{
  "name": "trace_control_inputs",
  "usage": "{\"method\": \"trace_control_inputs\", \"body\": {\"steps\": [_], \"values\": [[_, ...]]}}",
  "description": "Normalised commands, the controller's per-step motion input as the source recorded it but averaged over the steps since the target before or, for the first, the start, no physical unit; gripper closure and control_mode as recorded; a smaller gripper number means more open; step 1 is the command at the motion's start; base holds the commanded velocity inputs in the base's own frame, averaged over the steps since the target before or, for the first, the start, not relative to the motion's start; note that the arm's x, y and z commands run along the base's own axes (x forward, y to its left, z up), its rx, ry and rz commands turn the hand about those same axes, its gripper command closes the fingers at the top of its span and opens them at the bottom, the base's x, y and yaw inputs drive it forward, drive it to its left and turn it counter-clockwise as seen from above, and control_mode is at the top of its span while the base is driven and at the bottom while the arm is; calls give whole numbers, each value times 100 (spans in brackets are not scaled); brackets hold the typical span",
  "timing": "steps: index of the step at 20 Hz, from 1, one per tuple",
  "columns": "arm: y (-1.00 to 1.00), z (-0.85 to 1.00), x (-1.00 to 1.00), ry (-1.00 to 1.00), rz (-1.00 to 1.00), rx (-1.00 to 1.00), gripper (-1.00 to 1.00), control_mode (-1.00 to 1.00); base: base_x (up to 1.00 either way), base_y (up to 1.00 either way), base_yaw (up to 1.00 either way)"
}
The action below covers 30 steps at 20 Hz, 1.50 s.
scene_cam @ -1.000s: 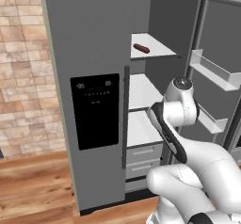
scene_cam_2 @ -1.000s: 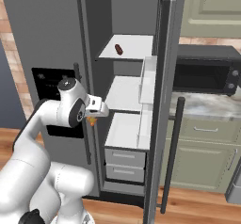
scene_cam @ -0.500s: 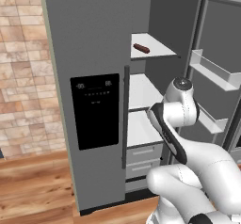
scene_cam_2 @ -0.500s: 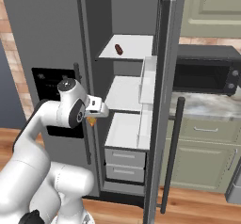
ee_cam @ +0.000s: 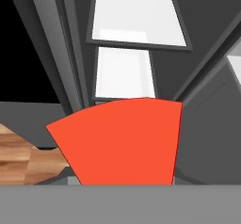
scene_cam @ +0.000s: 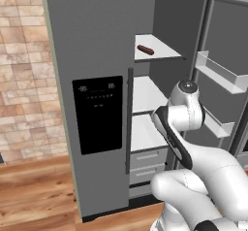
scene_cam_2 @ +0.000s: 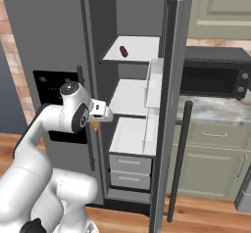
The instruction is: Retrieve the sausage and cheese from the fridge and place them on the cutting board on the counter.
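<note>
I hold the cheese (ee_cam: 120, 140) in the gripper (scene_cam_2: 98, 124), just outside the open fridge (scene_cam: 101, 41); in the hand view its red face sits wide and close in front of the camera, which I read as the wedge being clamped between the fingers; in the right base view a small orange patch shows directly under the hand, beside the edge of the closed left door. The fingertips themselves are covered by the wedge, so I judge the grip from its position, not from visible contact; the jaws stand partly closed on it.

The sausage (scene_cam: 145, 49) lies on the upper white shelf (scene_cam: 162, 54), well apart from the hand; I judge it is the item left to fetch. The right door is swung wide, which keeps the shelves reachable and the arm free to pull clear.

The counter (scene_cam_2: 215, 110) shows at the right of the right base view, beside a dark microwave (scene_cam_2: 213, 73); I cannot locate the cutting board from here; the lower drawers (scene_cam_2: 128, 171) are shut, so their contents are unknown.
</note>
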Motion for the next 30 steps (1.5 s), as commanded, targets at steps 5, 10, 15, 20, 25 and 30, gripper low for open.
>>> {"method": "trace_control_inputs", "body": {"steps": [5, 10, 15, 20, 25, 30], "values": [[0, 0, 0, 0, 0, 0, 100, 100, 0, 0, 0], [0, 0, 0, 0, 0, 0, 100, 100, 0, 0, 0], [0, 0, 0, 0, 0, 0, 100, 100, -23, 0, 2], [0, 0, 0, 0, 0, 0, 100, 100, -79, 0, 0], [0, 0, 0, 0, 0, 0, 100, 100, -74, 0, 0], [0, 0, 0, 0, 0, 0, 100, 100, -73, 0, -18]]}}
